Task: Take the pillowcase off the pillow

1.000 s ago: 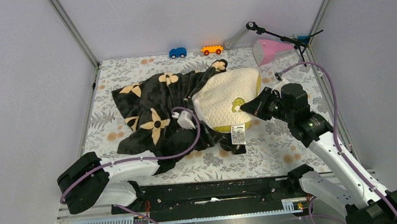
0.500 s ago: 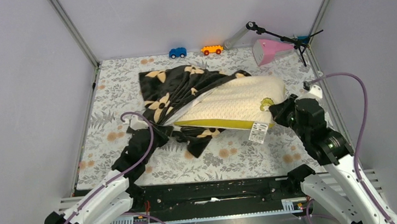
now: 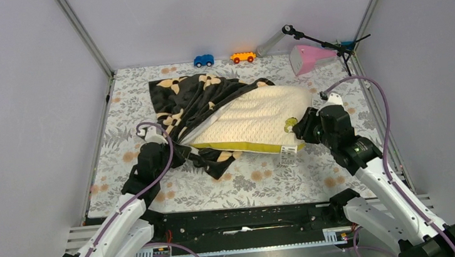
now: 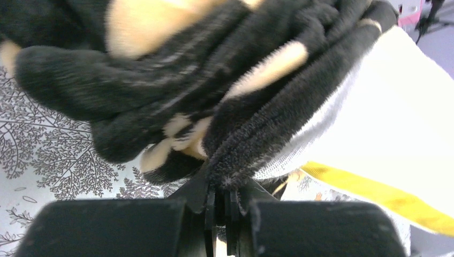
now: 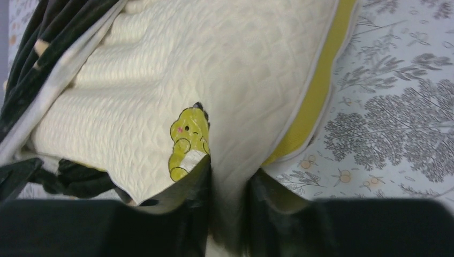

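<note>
1. Left gripper (image 4: 219,187) is pinching the pillowcase (image 3: 189,99) by its hem. Right gripper (image 5: 227,179) is clamped on a corner of the pillow (image 3: 256,121), beside its logo.
2. Pillowcase covers only the pillow's far-left end; both lie mid-sheet.
3. Judged: the plush cover is soft and light and will drag on the quilting. The hem is the sound hold.
4. Open floor sheet (image 3: 249,180) lies to the left and near side. Toy cars (image 3: 204,60) and a pink object (image 3: 309,57) crowd the far edge.
</note>
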Robot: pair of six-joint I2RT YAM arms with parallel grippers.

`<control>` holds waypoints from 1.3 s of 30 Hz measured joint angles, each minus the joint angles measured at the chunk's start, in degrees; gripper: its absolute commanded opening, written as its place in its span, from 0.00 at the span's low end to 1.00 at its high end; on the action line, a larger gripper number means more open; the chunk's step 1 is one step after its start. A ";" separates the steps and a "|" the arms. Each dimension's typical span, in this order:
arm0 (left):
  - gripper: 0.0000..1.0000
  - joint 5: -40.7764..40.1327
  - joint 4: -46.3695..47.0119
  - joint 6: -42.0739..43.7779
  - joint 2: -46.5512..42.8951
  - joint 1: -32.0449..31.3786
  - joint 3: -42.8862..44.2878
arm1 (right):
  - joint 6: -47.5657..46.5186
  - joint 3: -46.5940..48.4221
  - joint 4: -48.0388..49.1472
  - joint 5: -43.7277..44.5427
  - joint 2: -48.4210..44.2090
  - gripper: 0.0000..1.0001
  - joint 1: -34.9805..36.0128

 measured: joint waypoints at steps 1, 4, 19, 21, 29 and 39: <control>0.07 1.29 0.44 1.01 0.00 0.04 0.00 | -0.44 -0.13 0.46 -0.94 0.00 0.56 -0.04; 0.04 5.05 2.34 3.91 -0.42 0.02 -0.17 | -2.43 -0.15 1.88 -4.42 -0.39 0.66 -0.15; 0.00 9.09 7.34 10.14 -12.24 0.02 -8.00 | -6.88 6.45 -0.94 -5.11 1.88 1.00 -0.15; 0.00 9.77 8.39 10.14 -11.13 0.04 -8.00 | -7.26 7.56 -1.25 -2.56 2.21 1.00 -0.15; 0.00 11.15 9.05 10.12 -9.70 0.04 -8.00 | -8.52 9.38 -0.31 6.36 -1.99 1.00 -0.15; 0.00 11.13 8.74 10.14 -10.40 0.02 -8.00 | -9.68 11.21 7.93 -10.10 7.34 1.00 0.83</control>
